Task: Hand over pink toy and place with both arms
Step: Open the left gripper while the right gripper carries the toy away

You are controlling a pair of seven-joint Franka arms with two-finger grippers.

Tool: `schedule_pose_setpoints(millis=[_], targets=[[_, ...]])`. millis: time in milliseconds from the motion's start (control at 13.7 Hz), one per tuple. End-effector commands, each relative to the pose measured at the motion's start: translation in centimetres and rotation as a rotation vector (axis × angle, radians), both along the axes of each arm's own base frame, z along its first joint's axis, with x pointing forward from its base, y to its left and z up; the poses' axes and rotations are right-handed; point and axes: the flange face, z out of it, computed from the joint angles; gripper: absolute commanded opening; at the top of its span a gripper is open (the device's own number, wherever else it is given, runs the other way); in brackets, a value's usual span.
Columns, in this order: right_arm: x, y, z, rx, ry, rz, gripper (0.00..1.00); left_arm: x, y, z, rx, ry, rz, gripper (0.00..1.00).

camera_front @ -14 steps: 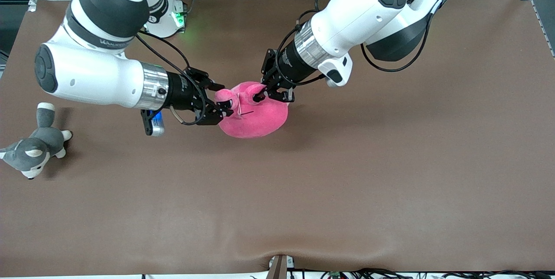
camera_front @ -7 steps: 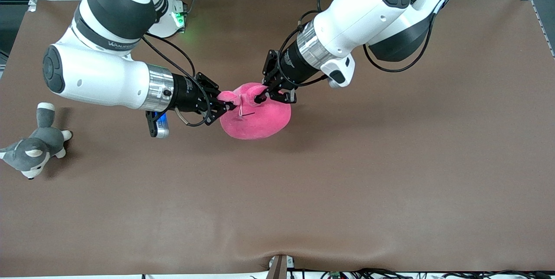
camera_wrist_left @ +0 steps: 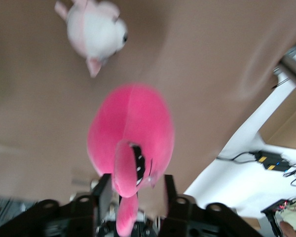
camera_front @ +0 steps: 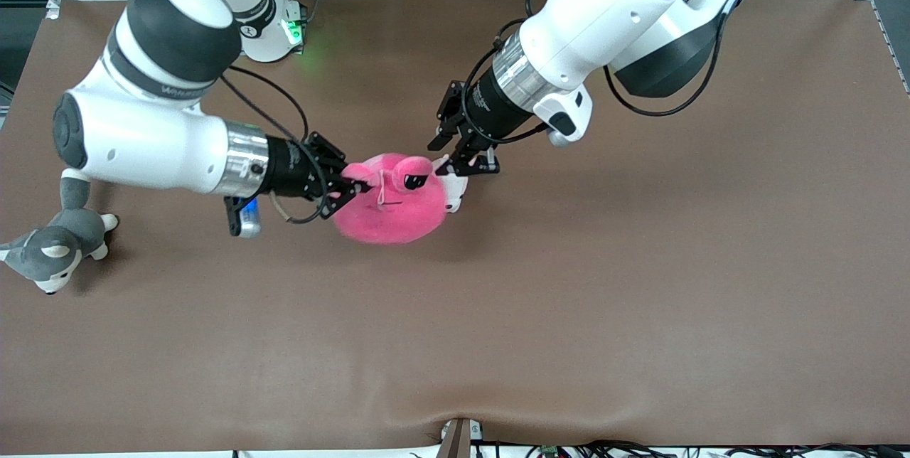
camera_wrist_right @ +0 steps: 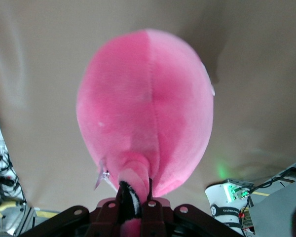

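Right gripper (camera_front: 353, 185) clamped on ear of pink toy (camera_front: 389, 205), toy hanging over mid-table. Left gripper (camera_front: 462, 158) now spread apart and releasing toy; half a second ago it pinched other ear. Toy has since swung toward right arm's end (handover looks nearly done, placing remains). Small pink-and-white plush dog (camera_wrist_left: 96, 33) uncovered on table (camera_front: 569, 301) under left gripper. Count: one pink toy, one plush dog, one grey husky (camera_front: 53, 245), two arms.
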Motion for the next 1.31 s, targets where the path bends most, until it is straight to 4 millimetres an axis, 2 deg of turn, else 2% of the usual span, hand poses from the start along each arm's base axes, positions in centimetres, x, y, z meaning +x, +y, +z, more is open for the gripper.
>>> schedule_pose_setpoints(millis=[0,73,146,219,365,584,730,876,948,1094,1167,1240], targets=[[1.4,-6.4,-2.9,-0.006,0.012,0.054,0.0,0.0,2.6,0.4,0.166,-0.051,-0.109,1.0],[1.7,-8.9,-4.5,0.004,0.001,0.107,0.0,0.4,4.7,1.2,0.212,-0.083,-0.183,1.0],[2.1,-12.1,-6.0,0.013,-0.008,0.115,0.0,1.0,6.9,1.9,0.251,-0.116,-0.272,1.0],[2.6,-15.6,-8.0,0.029,-0.011,0.121,0.0,1.9,9.3,1.8,0.287,-0.128,-0.362,1.0],[3.0,-21.0,-12.4,0.058,-0.01,0.146,0.0,3.9,13.8,1.3,0.332,-0.154,-0.506,1.0],[1.6,-28.0,-18.5,0.062,-0.044,0.257,0.0,5.3,18.9,1.8,0.441,-0.232,-0.738,1.0],[0.3,-30.6,-20.7,0.067,-0.034,0.284,0.0,6.3,22.8,1.2,0.475,-0.226,-0.893,1.0],[-0.8,-31.2,-22.2,0.05,-0.015,0.328,0.0,6.9,26.5,0.7,0.481,-0.208,-1.006,1.0],[-0.9,-32.6,-22.3,0.046,-0.04,0.357,0.12,7.3,28.3,0.6,0.481,-0.209,-1.058,1.0],[-1.0,-33.4,-22.5,0.059,-0.082,0.419,0.78,7.4,31.3,1.2,0.487,-0.233,-1.149,1.0],[-0.7,-33.6,-22.0,0.048,-0.092,0.426,1.0,7.4,32.8,1.8,0.494,-0.256,-1.196,1.0],[0.2,-33.4,-20.3,0.031,-0.125,0.434,1.0,7.4,34.0,2.1,0.499,-0.272,-1.244,1.0]])
